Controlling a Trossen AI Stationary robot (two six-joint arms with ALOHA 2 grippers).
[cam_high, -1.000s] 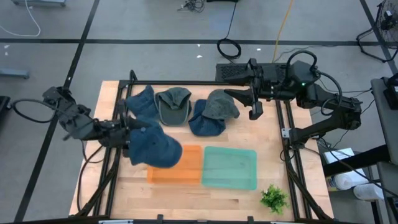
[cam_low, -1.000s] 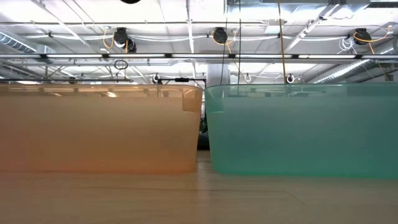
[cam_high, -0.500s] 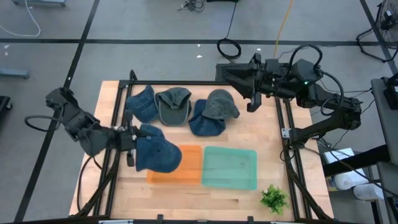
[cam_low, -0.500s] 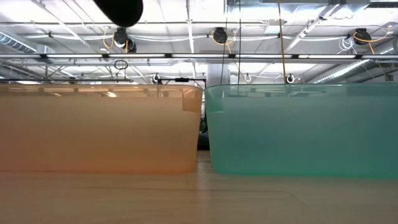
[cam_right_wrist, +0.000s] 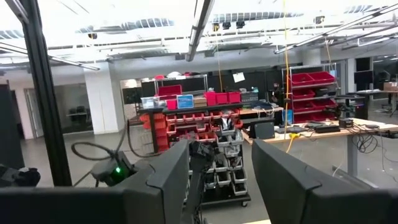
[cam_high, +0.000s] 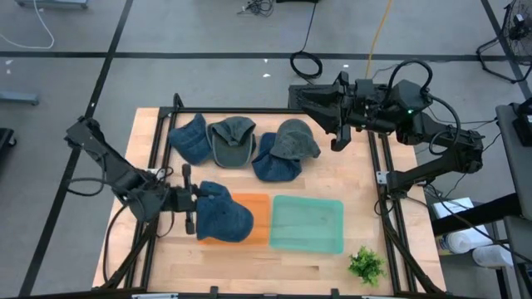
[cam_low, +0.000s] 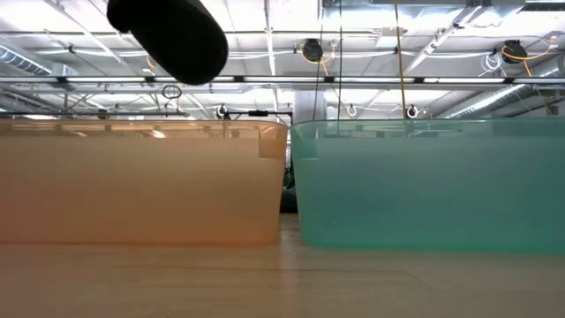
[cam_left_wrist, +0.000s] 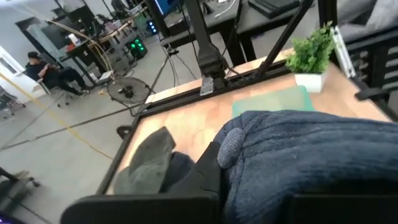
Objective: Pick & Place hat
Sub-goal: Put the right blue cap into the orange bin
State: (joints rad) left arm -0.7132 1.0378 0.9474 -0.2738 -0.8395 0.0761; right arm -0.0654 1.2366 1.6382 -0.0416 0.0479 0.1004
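Clamping the dark blue hat (cam_high: 223, 221) at its edge, the left gripper (cam_high: 190, 209) has its jaws pressed together on the fabric, and the hat hangs over the near-left part of the orange bin (cam_high: 249, 220). The teal bin (cam_high: 307, 223) stands just beside it. The hat is judged light, soft and floppy; a pinch at the brim or a seam should hold best, since the crown sags. The right gripper (cam_high: 339, 133), jaws apart and empty, waits raised above the far right edge of the table (cam_high: 249, 264), near the unsorted hats (cam_high: 249, 145)
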